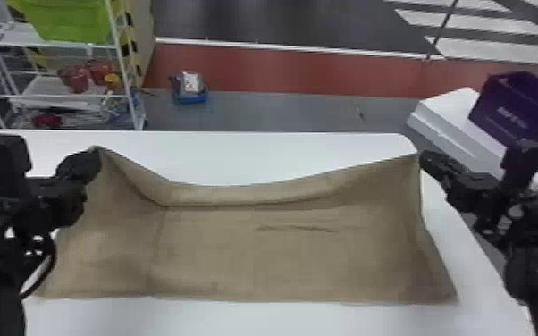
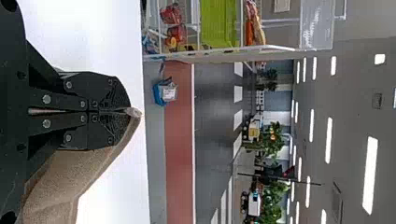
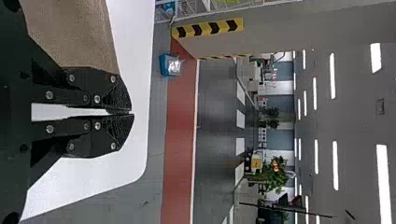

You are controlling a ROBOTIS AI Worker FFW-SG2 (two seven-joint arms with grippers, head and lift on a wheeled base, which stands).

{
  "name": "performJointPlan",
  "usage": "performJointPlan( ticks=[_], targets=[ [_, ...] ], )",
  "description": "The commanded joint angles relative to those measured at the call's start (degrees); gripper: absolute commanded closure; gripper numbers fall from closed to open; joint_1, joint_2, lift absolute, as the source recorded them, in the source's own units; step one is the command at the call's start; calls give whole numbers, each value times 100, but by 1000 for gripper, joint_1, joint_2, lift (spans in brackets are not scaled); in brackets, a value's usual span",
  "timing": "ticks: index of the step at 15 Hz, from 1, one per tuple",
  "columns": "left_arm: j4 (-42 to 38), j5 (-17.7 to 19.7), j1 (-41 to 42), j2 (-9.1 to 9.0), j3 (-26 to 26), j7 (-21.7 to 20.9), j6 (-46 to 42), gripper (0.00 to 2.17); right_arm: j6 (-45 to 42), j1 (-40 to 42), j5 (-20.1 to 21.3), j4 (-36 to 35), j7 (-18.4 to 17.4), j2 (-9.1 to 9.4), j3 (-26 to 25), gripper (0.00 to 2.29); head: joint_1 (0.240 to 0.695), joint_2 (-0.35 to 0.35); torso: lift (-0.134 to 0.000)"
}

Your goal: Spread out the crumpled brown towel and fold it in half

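The brown towel [image 1: 254, 254] lies spread wide over the white table, its far corners raised and its far edge sagging between them. At its far left corner is my left gripper [image 1: 95, 156]; in the left wrist view, that gripper [image 2: 125, 112] is shut, with a bit of the towel [image 2: 58, 186] poking out at the tips. My right gripper [image 1: 423, 157] holds the far right corner. In the right wrist view the tips of my right gripper [image 3: 130, 113] meet, and the towel [image 3: 74, 37] runs behind one finger. Small creases mark the towel's middle.
The white table [image 1: 259, 152] has its far edge just beyond the towel and a rounded far right corner. Past it stand a shelf rack [image 1: 67, 44] at the left, a blue box [image 1: 191, 96] on the floor and a purple crate [image 1: 514, 111] at the right.
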Motion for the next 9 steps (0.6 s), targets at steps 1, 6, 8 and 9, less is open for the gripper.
performJointPlan(
  ticks=[1,6,8,9],
  targets=[
    [185,-401,-25,-15,-100,41,-36,12,-76,-81,315,240,-209,-9,80,-1,695,-155,-123],
    [-61,-533,344,44,173,279,-19,33,170,314,192,-155,-51,-193,-245,63,695,-163,-123],
    [-369,-481,739,44,252,252,-36,39,750,807,-28,-999,371,-184,-438,211,695,-159,-123],
    [-474,-454,924,44,243,261,-54,39,1084,1079,-221,-1474,442,-149,-509,211,695,-154,-123]
  ],
)
